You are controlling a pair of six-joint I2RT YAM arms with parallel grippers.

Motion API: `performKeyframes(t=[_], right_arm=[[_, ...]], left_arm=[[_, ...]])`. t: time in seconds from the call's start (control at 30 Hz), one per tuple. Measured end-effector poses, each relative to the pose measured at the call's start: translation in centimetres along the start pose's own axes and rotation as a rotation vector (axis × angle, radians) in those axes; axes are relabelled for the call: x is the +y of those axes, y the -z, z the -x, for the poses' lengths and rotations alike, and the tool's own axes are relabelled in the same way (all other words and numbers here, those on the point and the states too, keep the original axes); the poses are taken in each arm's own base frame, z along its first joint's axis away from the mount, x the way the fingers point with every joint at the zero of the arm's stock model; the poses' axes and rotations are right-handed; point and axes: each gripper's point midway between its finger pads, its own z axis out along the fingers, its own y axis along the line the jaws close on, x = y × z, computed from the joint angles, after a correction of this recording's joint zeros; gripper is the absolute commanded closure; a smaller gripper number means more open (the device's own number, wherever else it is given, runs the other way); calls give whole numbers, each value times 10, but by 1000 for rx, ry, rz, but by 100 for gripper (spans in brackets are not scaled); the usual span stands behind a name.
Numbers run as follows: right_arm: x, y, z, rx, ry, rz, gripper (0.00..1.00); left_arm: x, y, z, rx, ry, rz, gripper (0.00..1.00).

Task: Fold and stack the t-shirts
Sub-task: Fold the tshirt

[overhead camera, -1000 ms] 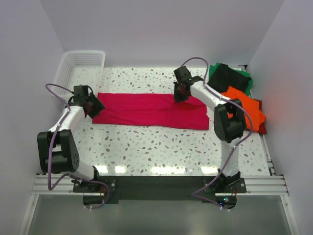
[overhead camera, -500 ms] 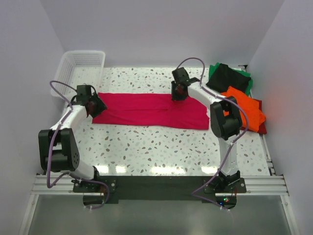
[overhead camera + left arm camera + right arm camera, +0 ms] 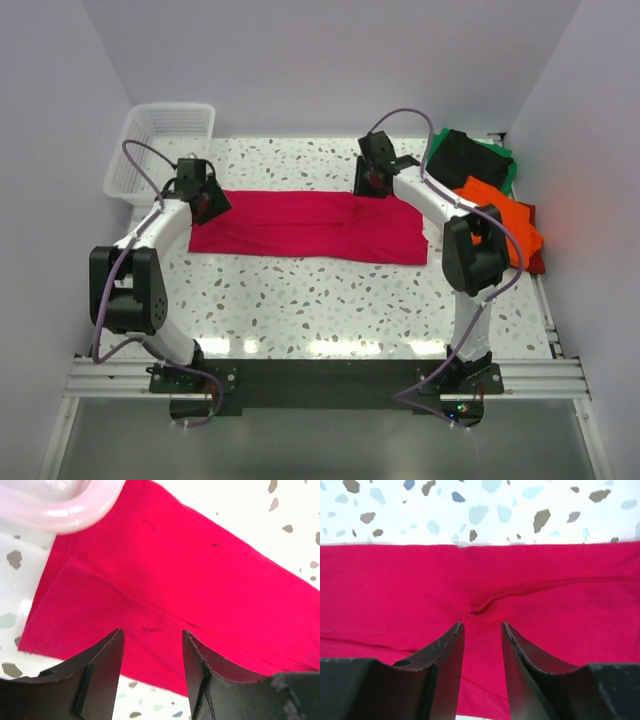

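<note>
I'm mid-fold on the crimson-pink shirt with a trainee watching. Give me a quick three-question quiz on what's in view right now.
1. True or false: the crimson-pink t-shirt lies inside the white basket.
2. Pick one: the right gripper hangs over the crimson-pink t-shirt near A) its far edge, B) its near edge, C) its left end.
3. Short answer: what do the left gripper and the right gripper hold?
Key: 1 false, it lies folded in a long strip on the table; 2 A; 3 nothing, both are open.
</note>
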Motion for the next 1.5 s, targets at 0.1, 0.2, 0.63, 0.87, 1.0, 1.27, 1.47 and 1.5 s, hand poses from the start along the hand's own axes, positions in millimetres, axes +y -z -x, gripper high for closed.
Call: performKeyframes(t=[0.1, 0.2, 0.63, 0.87, 1.0, 1.27, 1.47, 1.5], right_arm=[[-7, 1, -14, 31, -25, -25, 58], [-15, 5, -31, 77, -47, -52, 57], [-45, 15, -71, 172, -120, -184, 55], [-67, 14, -86, 197, -179, -273, 56], [-72, 13, -85, 191, -211, -290, 56], [-75, 13, -86, 187, -233, -310, 56], [-76, 13, -88, 191, -249, -321, 57], [-77, 13, -89, 190, -255, -325, 57]], left_arm=[[0, -14, 5, 7, -24, 31, 44], [2, -35, 7, 36, -55, 73, 43], [2, -75, 14, 115, -128, 171, 40], [6, -73, 10, 135, -134, 191, 39], [7, -72, 6, 153, -143, 192, 39], [15, -66, -5, 204, -153, 220, 39], [17, -64, -9, 216, -160, 237, 39], [17, -65, -11, 217, -162, 239, 39]])
